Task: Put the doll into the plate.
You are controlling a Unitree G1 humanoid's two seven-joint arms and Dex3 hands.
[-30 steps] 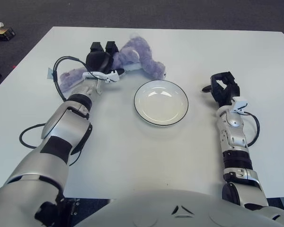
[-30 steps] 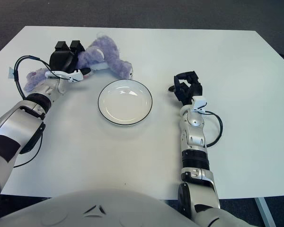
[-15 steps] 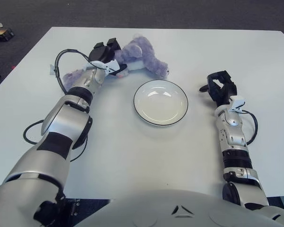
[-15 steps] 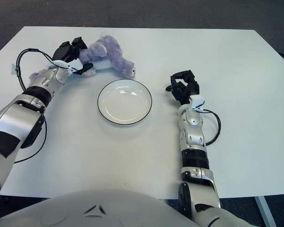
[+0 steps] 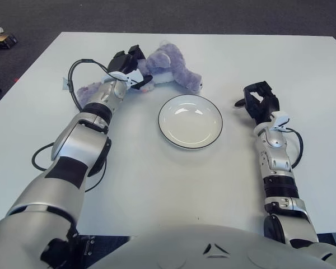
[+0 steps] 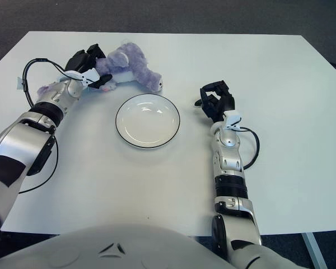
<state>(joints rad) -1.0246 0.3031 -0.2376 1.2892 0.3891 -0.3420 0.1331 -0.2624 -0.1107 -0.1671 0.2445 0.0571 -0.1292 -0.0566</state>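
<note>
A purple plush doll (image 5: 171, 66) lies on the white table (image 5: 173, 174) at the far side, just beyond the plate. The plate (image 5: 190, 121) is white with a dark rim, empty, at the table's middle. My left hand (image 5: 127, 66) is at the doll's middle with its fingers curled on the doll's body. The doll's far left part (image 5: 88, 89) shows behind my left forearm. My right hand (image 5: 259, 101) rests to the right of the plate, fingers curled, holding nothing.
A black cable (image 5: 73, 75) loops off my left wrist over the table's far left. A small dark object (image 5: 1, 38) lies on the floor beyond the table's left corner.
My left hand has turned with its fingers still curled on the doll and shifted it to the right; the doll's right end now sits further right. My right hand has edged slightly toward the plate.
</note>
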